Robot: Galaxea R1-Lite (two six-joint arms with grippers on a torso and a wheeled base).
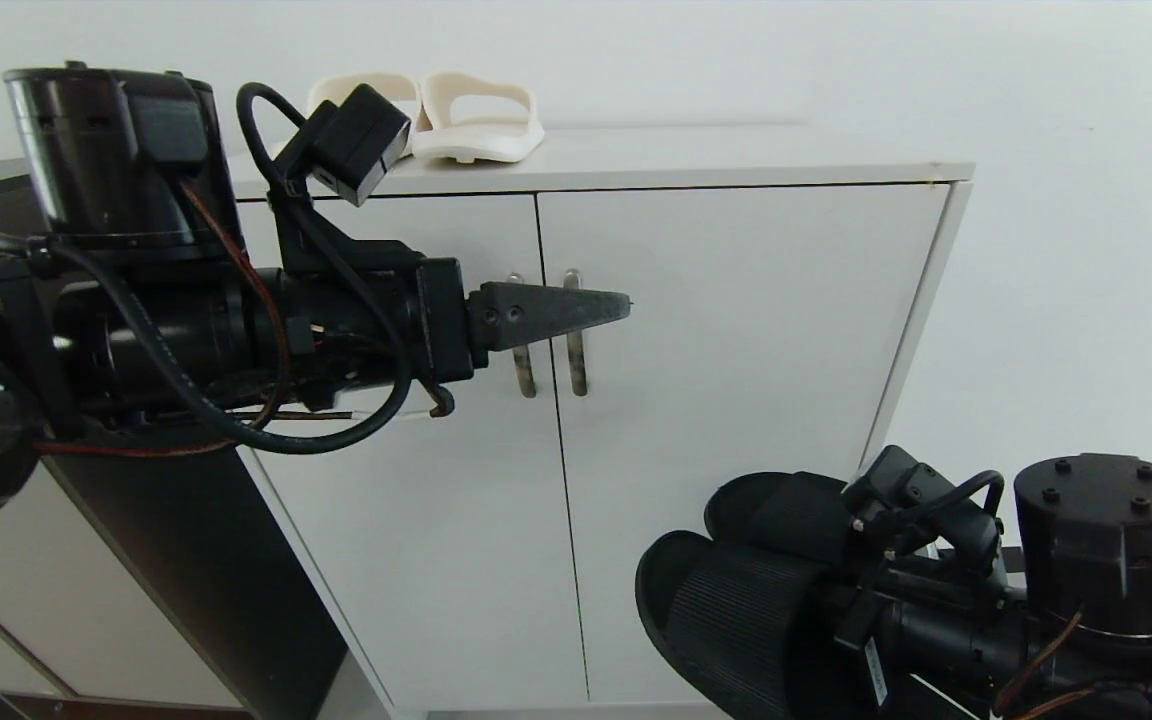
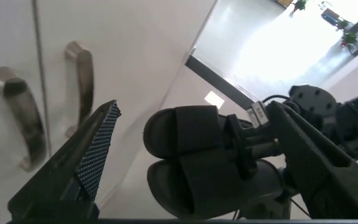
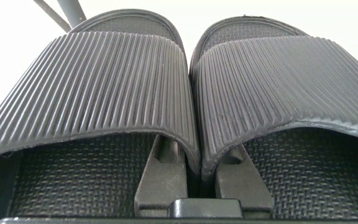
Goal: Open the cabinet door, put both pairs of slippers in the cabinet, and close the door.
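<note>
The left gripper [image 1: 608,303] has its jaws spread wide. Its wedge-shaped, cross-hatched fingers [image 2: 98,155] are level with the two curved brushed-metal handles [image 1: 575,340], which sit just beyond their tips on the shut doors of the smooth white cabinet [image 1: 736,350]. The right gripper [image 3: 199,186] pinches the black slippers [image 1: 736,590] by their adjoining ribbed rubber straps, with pebbled footbeds on either side of its jaws. Cream moulded slippers [image 1: 476,115] lie on the cabinet top, above the left jaws.

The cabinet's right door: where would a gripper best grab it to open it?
By its vertical handle near the centre seam, from the front, jaws either side of the bar. It arches off the door, leaving a gap behind; the open left gripper hangs nearby.
</note>
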